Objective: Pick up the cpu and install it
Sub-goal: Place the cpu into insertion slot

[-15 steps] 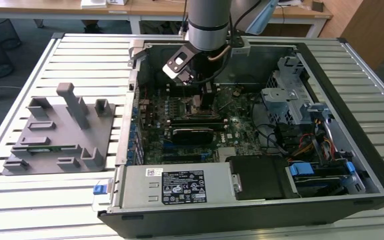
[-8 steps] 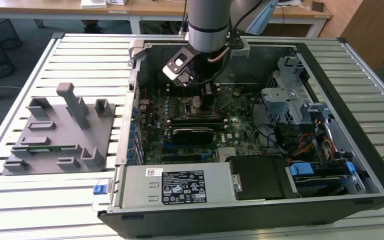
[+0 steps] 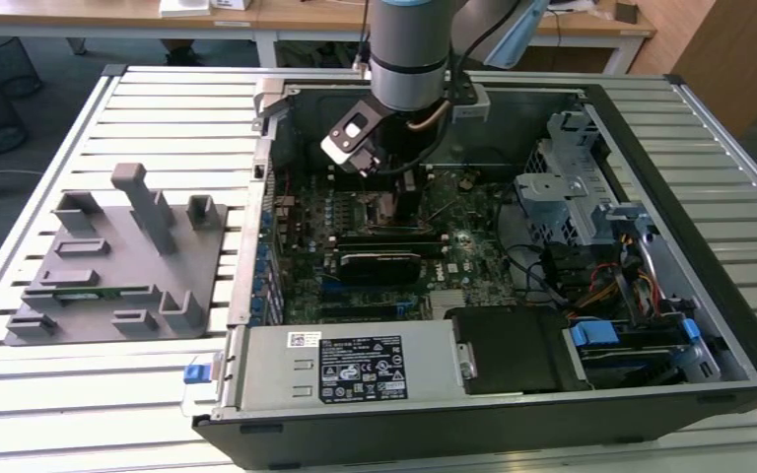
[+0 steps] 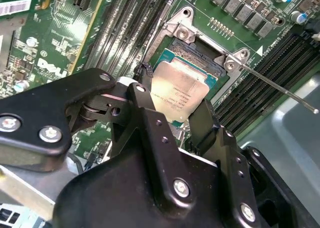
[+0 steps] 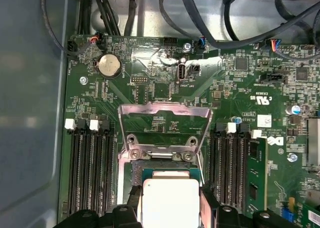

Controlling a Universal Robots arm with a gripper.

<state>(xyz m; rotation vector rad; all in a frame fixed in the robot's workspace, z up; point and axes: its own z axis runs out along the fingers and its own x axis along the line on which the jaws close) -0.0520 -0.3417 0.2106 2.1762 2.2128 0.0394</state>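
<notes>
the pincer (image 4: pixel 175 105) grips the cpu (image 4: pixel 182 88) by its edges at the open socket (image 4: pixel 183 34).

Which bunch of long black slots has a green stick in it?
The bunch far from the grey case wall: a green memory stick stands in its outermost slot. The bunch by the wall, next to the grey case wall, holds none.
</notes>
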